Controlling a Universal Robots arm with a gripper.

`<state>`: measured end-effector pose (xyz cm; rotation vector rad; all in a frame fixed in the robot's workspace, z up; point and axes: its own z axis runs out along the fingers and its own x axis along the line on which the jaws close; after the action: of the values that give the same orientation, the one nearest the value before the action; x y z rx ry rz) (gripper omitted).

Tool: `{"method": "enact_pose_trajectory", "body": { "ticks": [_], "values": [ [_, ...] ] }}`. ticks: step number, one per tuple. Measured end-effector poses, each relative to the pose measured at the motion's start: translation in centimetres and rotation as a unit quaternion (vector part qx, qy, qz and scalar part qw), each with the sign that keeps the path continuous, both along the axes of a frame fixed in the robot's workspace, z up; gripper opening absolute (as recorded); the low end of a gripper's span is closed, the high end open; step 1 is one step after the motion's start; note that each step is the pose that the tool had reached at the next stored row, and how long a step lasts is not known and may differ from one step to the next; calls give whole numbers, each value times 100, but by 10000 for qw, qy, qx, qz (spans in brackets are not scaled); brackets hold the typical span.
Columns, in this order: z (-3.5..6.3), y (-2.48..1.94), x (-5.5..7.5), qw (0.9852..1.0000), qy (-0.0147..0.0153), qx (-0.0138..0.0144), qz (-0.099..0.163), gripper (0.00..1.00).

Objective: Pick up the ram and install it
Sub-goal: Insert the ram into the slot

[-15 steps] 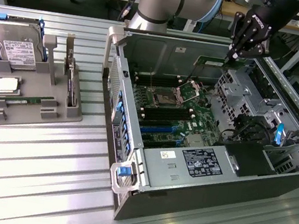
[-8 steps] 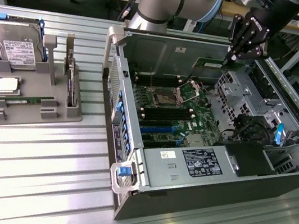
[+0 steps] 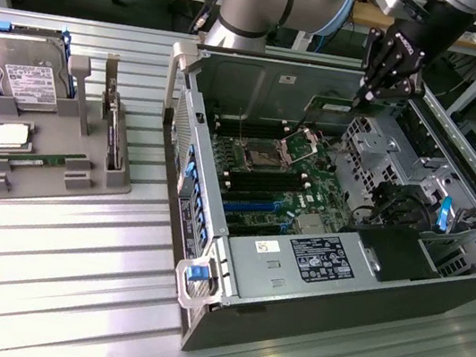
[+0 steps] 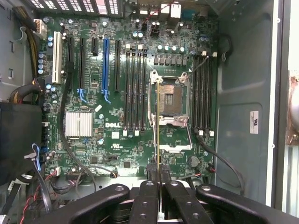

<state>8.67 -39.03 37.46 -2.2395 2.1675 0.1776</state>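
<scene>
1. Desk (image 3: 39, 292): carries an open computer case (image 3: 305, 329) lying on its side.
2. Motherboard (image 4: 107, 135): exposed inside the case, beneath the pincer.
3. Pincer (image 4: 159, 170): poised above the case interior, clenched on the ram.
4. Ram (image 4: 159, 121): gripped edge-on between the fingers, over the motherboard beside the processor socket (image 4: 169, 100), not seated in any slot.

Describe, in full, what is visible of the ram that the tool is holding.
The ram is a long, thin board, seen edge-on in the wrist view as a narrow yellowish-green line. The tool is shut on it, black fingers pinching both faces. It hangs over the motherboard, near the empty processor socket and parallel to the memory slots. Only the fingers touch it.
</scene>
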Motion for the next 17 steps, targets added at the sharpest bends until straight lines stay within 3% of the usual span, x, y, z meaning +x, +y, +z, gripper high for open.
{"method": "enact_pose_trajectory", "body": {
  "ticks": [17],
  "values": [
    [-100,-1,0,10000,0,0,0,12]
  ]
}}
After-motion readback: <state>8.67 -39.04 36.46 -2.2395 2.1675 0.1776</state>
